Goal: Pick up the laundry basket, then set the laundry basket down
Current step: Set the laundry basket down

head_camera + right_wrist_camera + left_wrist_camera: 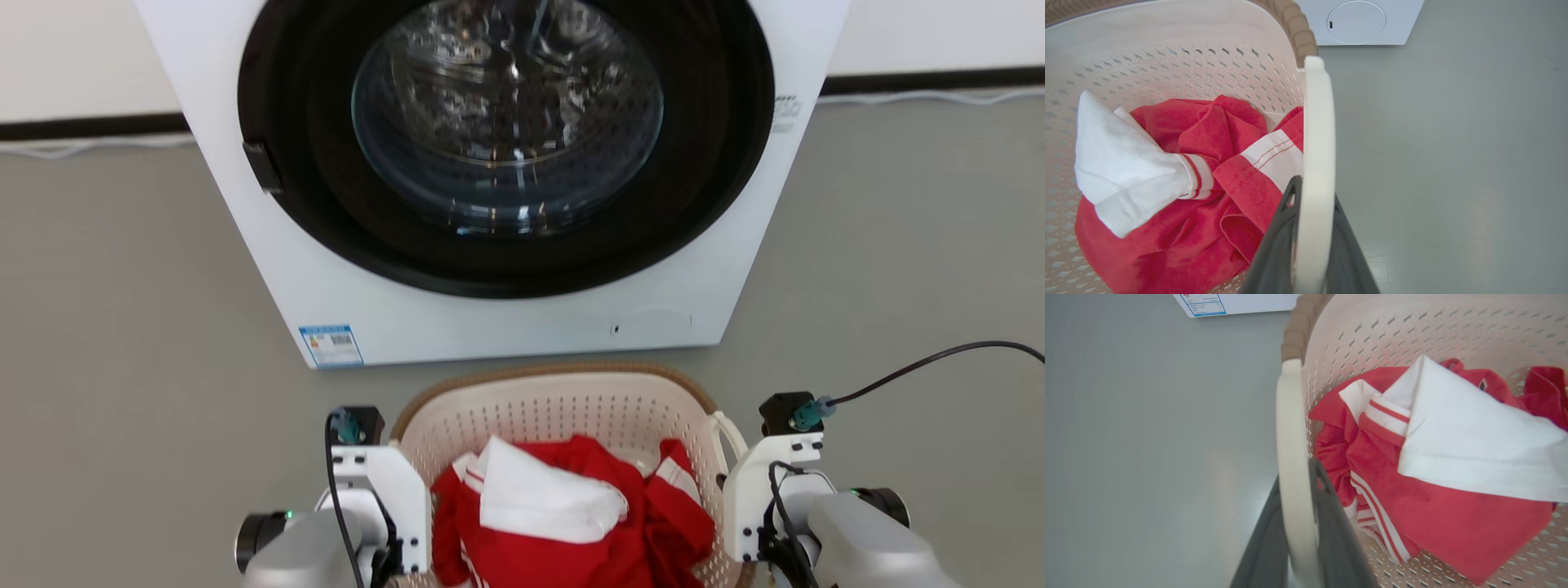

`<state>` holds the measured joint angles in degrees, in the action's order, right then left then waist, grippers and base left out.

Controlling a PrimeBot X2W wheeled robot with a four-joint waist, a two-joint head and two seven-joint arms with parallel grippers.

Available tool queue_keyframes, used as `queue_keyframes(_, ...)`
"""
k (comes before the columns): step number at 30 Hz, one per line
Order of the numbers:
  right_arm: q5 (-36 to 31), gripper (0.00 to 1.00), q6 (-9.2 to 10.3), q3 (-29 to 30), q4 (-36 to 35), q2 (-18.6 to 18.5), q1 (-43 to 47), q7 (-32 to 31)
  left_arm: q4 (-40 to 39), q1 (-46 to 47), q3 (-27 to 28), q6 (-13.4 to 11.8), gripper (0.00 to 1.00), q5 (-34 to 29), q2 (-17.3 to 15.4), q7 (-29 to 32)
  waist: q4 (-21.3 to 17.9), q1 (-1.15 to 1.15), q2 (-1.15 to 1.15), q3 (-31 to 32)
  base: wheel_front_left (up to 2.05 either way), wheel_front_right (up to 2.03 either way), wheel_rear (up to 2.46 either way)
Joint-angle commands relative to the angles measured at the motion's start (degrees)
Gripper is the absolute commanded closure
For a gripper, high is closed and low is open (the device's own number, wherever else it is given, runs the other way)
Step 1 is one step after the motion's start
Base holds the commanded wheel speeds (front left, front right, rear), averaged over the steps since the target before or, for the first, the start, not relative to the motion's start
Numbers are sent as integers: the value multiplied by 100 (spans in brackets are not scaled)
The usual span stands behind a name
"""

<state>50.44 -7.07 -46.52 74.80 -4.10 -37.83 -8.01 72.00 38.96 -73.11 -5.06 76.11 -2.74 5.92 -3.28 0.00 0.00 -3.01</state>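
Pale arm housings sit closest in the head view, the left arm (371,498) at the lower left and the right arm (771,490) at the lower right. Between them is the laundry basket (555,400), just in front of a white washing machine (490,322) with a round glass door. Red and white clothes (563,506) lie heaped inside the basket. Whether its base rests on the grey floor (122,327) or hangs clear of it is hard to tell from here.

Seen from the left wrist, the left gripper (1297,473) has its dark jaws narrowed onto the basket's left loop handle (1289,428). One finger is on the outer side, the other on the inner side beside the clothes. The brown rim trim (1296,330) curves away above.

Seen from the right wrist, the right gripper (1314,190) likewise clamps the right loop handle (1319,122), jaws close together on either side of it. The machine's round panel cover (1356,22) shows beyond.
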Motion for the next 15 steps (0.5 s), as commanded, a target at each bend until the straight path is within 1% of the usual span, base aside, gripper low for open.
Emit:
queue_keyframes(1, 27, 100, -42, -83, -157, 122, -230, 190, -26, 406, 58, -23, 100, -57, -14, -113, 13, 0, 0, -189, 0, 0, 0)
queue_keyframes(6, 29, 100, -42, -79, -141, 122, -431, 469, 8, 664, 77, -170, 100, -134, -14, -447, 39, 0, 0, -634, 0, 0, 0)
queue_keyframes(7, -7, 100, -42, -84, -131, 122, -534, 611, -20, 767, 73, -199, 100, -167, -14, -520, 55, 0, 0, -836, 0, 0, 0)
queue_keyframes(9, -30, 100, -42, -89, -125, 122, -579, 681, -38, 817, 71, -215, 100, -178, -14, -552, 65, 0, 0, -934, 0, 0, 0)
queue_keyframes(15, -99, 100, -42, -86, -107, 53, -834, 1027, -149, 1118, 62, -346, 100, -242, -14, -715, 121, 0, 0, -1537, 0, 0, 0)
